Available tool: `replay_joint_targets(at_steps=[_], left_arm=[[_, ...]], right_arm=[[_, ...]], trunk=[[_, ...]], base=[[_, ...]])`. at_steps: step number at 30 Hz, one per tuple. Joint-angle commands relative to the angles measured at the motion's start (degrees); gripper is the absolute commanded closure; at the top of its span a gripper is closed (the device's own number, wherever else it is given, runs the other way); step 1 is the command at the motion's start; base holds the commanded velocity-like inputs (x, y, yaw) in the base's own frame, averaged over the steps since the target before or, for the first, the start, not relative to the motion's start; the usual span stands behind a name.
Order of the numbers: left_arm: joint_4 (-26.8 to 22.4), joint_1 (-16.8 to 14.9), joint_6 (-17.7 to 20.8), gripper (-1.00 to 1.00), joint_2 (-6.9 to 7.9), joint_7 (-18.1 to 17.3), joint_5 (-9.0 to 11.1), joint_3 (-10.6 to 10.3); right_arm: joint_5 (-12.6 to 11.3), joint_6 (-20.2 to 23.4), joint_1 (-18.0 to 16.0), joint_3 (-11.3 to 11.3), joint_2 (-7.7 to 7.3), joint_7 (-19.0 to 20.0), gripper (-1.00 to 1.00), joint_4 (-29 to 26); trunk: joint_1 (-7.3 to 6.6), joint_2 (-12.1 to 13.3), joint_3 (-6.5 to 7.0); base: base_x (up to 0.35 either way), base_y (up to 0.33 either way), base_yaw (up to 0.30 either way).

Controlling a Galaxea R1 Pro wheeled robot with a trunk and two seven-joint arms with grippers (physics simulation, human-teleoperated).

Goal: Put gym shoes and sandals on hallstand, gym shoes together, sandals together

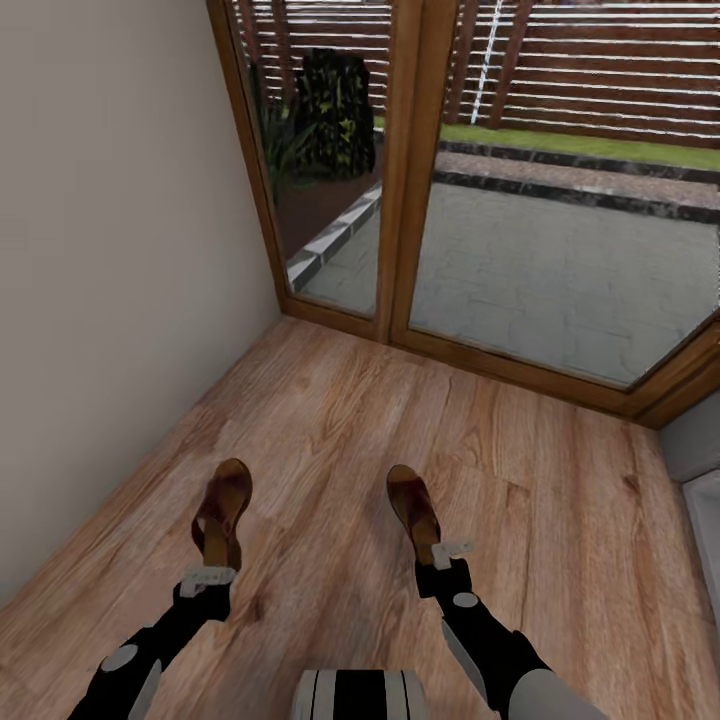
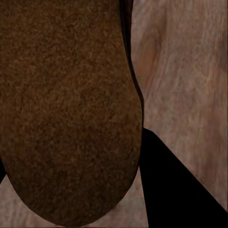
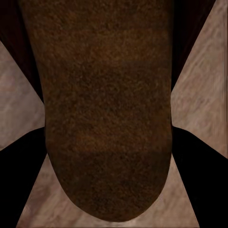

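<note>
- On the corridor floor [image 1: 420, 420], short of the glazed door [image 1: 540, 200], the head view shows both sandals held up off the planks, one per arm, toes pointing toward the door.
- Head view: the left gripper [image 1: 208, 578] has its fingers closed on the heel end of the left sandal [image 1: 222, 512]; the right gripper [image 1: 448, 553] is likewise clamped on the heel end of the right sandal [image 1: 412, 508]. The sandals sit well apart, side by side and level. A grey unit edge [image 1: 700, 470] shows to the right of the door.
- Left wrist view: the brown sole [image 2: 66, 109] fills the near field, with a dark finger [image 2: 175, 190] beside it and floor beyond.
- Right wrist view: the sole [image 3: 107, 109] runs between two dark fingers [image 3: 23, 180], confirming a pinch across its width.
- Judgement: the sandals look light and semi-stiff with a soft, matte leather surface, unlikely to slip. The heel grip leaves the toe cantilevered, so tilt on set-down is the risk.
</note>
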Motion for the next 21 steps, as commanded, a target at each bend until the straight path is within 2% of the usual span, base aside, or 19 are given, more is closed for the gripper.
replay_joint_targets(at_steps=[1, 4, 7, 10, 11, 16, 21], left_arm=[[1.97, 0.64, -0.16, 1.0, 1.25, 1.23, 0.0, 1.99], [5.5, 0.9, -0.76, 1.0, 2.15, 2.8, 0.0, 2.52], [10.45, 1.0, -3.86, 1.0, 2.52, 4.69, -0.01, 2.83], [13.58, 1.02, -7.14, 1.0, 2.56, 5.93, -0.02, 2.9], [15.71, 1.03, -9.33, 1.0, 2.53, 6.83, 0.01, 2.92], [21.18, 1.04, -13.89, 1.0, 2.25, 9.4, -0.01, 2.82], [24.89, 1.05, -16.31, 1.0, 2.21, 10.79, 0.09, 2.74]], right_arm=[[-0.13, -0.77, 0.02, 0.42, -0.27, -0.42, 1.0, 0.08], [-0.07, -3.03, 0.15, 0.39, -0.86, -0.48, 1.0, 0.33], [-0.05, -7.75, 1.14, 0.38, -2.21, -0.67, 1.0, 0.47], [-0.08, -10.3, 2.14, 0.38, -2.96, -0.72, 1.0, 0.88], [-0.13, -11.59, 2.87, 0.38, -3.42, -0.74, 1.0, 1.35], [-0.19, -14.36, 5.16, 0.37, -4.27, -0.81, 1.0, 3.22], [-0.28, -18.86, 8.11, 0.33, -5.37, -0.85, 1.0, 4.73]], trunk=[[-0.03, 0.01, 0.27], [-0.11, 0.05, 1.17], [-0.18, 0.09, 2.09], [-0.26, 0.13, 3.01], [-0.29, 0.14, 3.32], [-0.42, 0.21, 4.86], [-0.55, 0.27, 6.41]], base=[[0.0, 0.0, -0.085], [0.0, 0.0, -0.105], [0.0, 0.0, -0.118], [0.0, 0.0, -0.122], [0.0, 0.0, -0.124], [0.0, 0.0, -0.124], [0.0, 0.0, -0.125]])
